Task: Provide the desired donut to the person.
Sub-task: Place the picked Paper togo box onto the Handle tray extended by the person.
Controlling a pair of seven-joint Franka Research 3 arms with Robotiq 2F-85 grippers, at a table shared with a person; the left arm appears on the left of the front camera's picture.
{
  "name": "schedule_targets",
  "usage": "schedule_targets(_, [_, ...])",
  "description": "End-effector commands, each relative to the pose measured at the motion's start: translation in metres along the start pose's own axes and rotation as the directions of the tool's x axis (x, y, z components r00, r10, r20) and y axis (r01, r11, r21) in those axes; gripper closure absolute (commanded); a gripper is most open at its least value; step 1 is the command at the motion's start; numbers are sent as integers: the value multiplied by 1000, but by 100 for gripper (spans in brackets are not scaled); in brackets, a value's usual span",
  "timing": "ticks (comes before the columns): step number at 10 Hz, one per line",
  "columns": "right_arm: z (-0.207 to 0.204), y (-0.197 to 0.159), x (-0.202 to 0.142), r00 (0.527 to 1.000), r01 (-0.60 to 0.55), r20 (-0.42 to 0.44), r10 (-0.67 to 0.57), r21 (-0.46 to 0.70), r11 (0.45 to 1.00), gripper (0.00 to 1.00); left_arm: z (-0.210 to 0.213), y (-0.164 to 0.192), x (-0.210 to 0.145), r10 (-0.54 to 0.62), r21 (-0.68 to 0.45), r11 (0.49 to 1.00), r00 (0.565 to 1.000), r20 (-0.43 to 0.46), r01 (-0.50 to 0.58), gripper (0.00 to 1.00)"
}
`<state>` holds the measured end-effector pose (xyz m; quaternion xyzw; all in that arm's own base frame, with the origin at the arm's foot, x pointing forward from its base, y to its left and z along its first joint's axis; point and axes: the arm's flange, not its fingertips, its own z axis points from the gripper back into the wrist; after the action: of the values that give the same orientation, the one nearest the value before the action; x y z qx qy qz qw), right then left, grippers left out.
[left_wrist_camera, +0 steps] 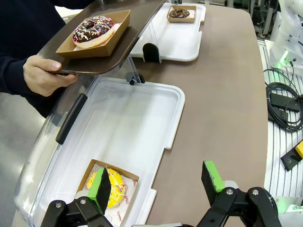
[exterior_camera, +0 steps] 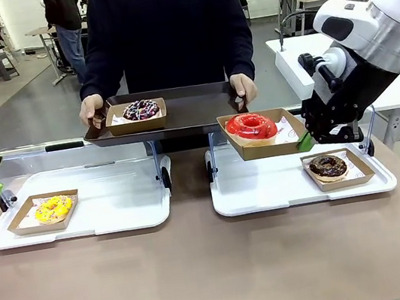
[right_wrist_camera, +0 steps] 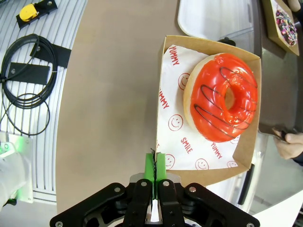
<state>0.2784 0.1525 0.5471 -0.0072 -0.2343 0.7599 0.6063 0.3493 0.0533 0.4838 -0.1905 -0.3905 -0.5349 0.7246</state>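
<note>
Across the brown tabletop (exterior_camera: 204, 271), the right gripper (right_wrist_camera: 155, 166), jaws pinched on the cardboard tray (exterior_camera: 290, 141) of the red-glazed donut (exterior_camera: 251, 126), should stay level toward the person's dark serving tray (exterior_camera: 193, 109); the left gripper (left_wrist_camera: 158, 182) hangs wide open, empty.

Even, bright overhead light; shadows under the trays (exterior_camera: 193, 204) are soft and faint. Front view sharp near, softer in the far room. Red donut (right_wrist_camera: 222, 97) glaze shows small glare spots. Wrist views bend straight edges toward the frame borders.

A brown table (exterior_camera: 204, 271) bears two white trays (exterior_camera: 117, 201) (exterior_camera: 266, 185) side by side.
</note>
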Motion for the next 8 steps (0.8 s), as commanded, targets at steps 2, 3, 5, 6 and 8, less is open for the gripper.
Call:
schedule_targets(2, [0, 2, 1, 1000, -3, -6, 3, 5, 1000, 100, 1, 0, -1, 1, -3, 1000, 1000, 17, 0, 0])
schedule_targets(3, [0, 2, 1, 1000, -3, -6, 3, 5, 1000, 100, 1, 0, -1, 1, -3, 1000, 1000, 17, 0, 0])
schedule_targets(5, [13, -24, 13, 1000, -13, 20, 14, -55, 998, 99, 1, 0, -1, 1, -3, 1000, 1000, 17, 0, 0])
schedule_targets(6, [21, -54, 29, 1000, -18, -12, 17, -40, 999, 99, 1, 0, -1, 1, -3, 1000, 1000, 17, 0, 0])
schedule_targets(8, [23, -116, 62, 994, 13, -106, -15, -21, 1000, 99, 1, 0, -1, 1, -3, 1000, 1000, 17, 0, 0])
